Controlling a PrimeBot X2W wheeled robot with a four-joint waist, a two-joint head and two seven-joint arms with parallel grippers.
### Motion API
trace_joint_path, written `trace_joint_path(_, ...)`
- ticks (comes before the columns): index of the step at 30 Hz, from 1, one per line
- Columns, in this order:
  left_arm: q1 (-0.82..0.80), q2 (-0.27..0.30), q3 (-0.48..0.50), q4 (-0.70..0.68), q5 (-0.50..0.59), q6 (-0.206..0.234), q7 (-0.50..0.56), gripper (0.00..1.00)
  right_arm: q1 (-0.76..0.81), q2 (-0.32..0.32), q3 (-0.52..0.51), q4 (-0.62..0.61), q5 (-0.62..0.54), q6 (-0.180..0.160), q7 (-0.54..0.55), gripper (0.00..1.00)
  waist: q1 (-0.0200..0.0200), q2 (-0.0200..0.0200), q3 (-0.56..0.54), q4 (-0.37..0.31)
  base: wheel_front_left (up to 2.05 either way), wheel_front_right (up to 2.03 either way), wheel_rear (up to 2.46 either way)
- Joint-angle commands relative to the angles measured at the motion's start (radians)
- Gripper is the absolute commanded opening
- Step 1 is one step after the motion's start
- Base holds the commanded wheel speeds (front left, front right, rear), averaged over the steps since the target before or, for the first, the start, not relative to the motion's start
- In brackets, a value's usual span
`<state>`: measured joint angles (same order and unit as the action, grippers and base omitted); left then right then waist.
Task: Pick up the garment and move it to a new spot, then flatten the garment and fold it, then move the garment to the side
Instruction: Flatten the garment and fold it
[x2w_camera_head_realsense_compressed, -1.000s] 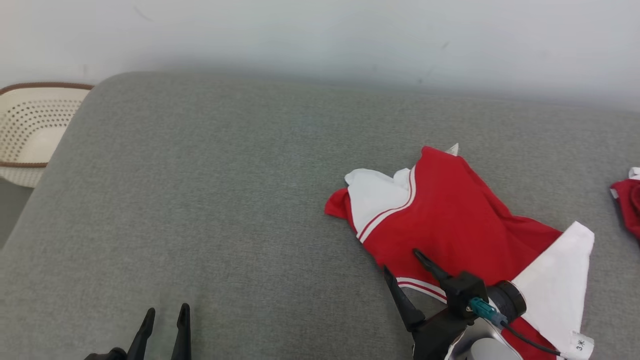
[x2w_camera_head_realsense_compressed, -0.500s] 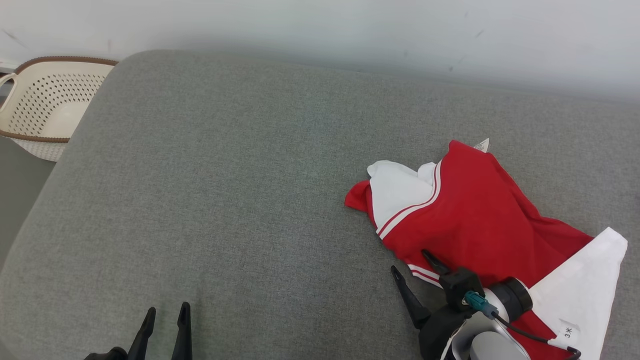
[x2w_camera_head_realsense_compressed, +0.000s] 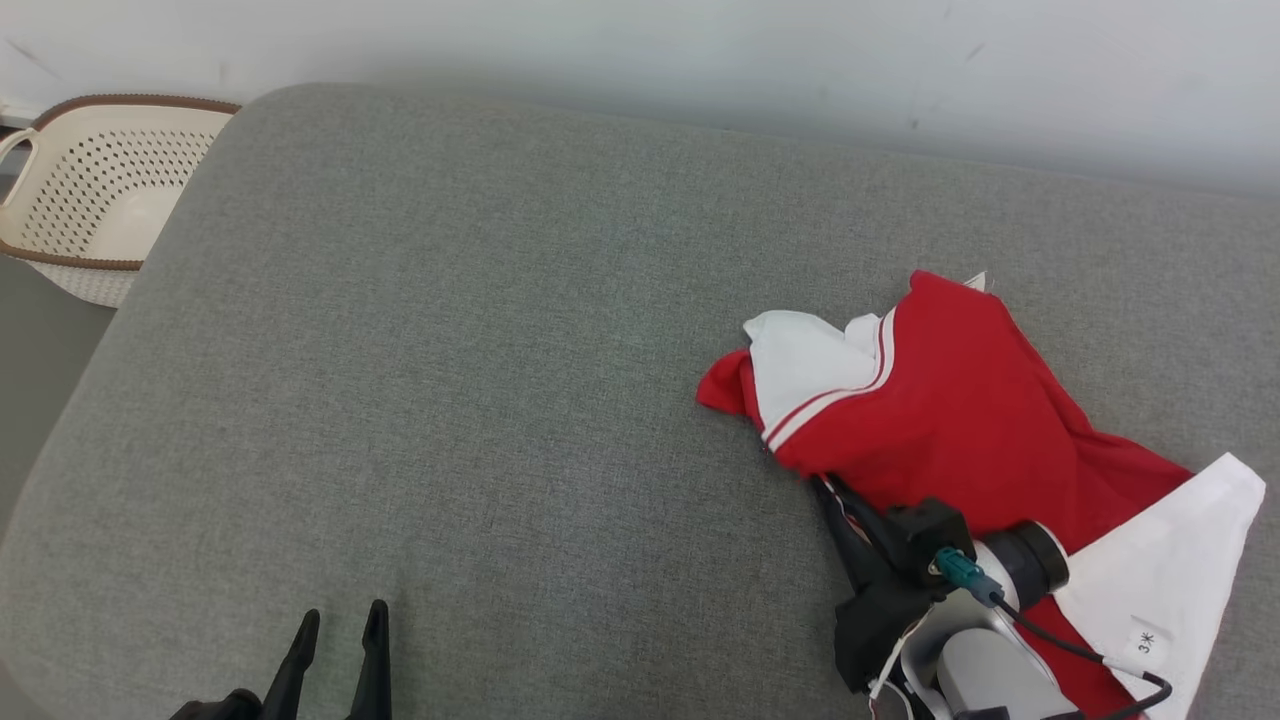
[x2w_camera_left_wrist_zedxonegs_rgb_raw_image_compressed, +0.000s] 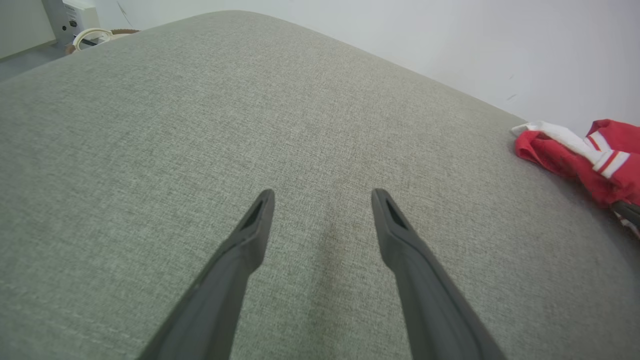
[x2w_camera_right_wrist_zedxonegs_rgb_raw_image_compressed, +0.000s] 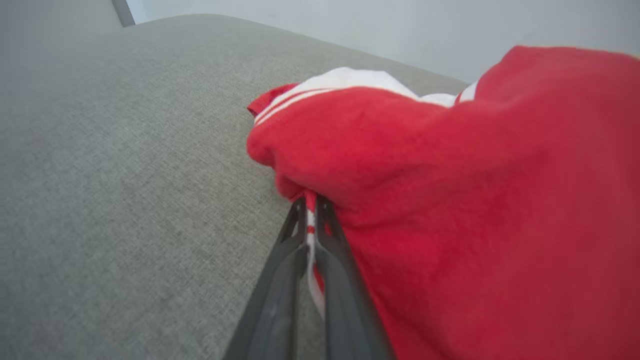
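Right wrist view shows the right gripper pinched on the near hem of the red-and-white garment, crumpled at the right of the cushion, apparently to lift it, while the left gripper hovers spread wide.

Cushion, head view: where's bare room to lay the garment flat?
Bare: cushion left and middle, between the basket and the garment, ahead of the open left claw. Crowded: right side, where the right claw pinches the garment.
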<state>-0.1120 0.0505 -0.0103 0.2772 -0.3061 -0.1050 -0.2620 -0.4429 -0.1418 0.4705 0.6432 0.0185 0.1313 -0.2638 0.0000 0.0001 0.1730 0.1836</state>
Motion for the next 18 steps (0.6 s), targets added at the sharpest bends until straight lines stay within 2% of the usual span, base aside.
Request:
trace_joint_path(1,-0.003,0.0,0.0,0.001,-0.002,-0.001,-0.004,1.0,-0.006,0.002,0.0,-0.019,0.006,-0.001,0.0,0.0,0.0,-0.0001,0.0,0.0,0.0,0.0,0.0)
trace_joint_path(9,-0.005,0.0,-0.012,0.004,-0.007,-0.002,-0.004,1.0,-0.01,0.0,0.008,-0.149,0.038,-0.001,0.0,0.0,0.0,-0.0001,0.001,-0.006,0.0,0.0,0.0)
trace_joint_path(14,-0.008,0.0,-0.018,0.004,-0.005,-0.002,-0.004,1.0,-0.068,0.013,0.092,-0.247,0.09,-0.001,0.0,0.0,0.0,-0.0001,0.005,-0.012,0.0,0.0,0.0)
trace_joint_path(18,-0.013,0.0,-0.027,0.01,-0.007,-0.003,-0.004,1.0,-0.172,0.028,0.154,-0.315,0.127,-0.001,0.0,0.0,0.0,-0.0001,0.007,-0.008,0.0,0.0,0.0)
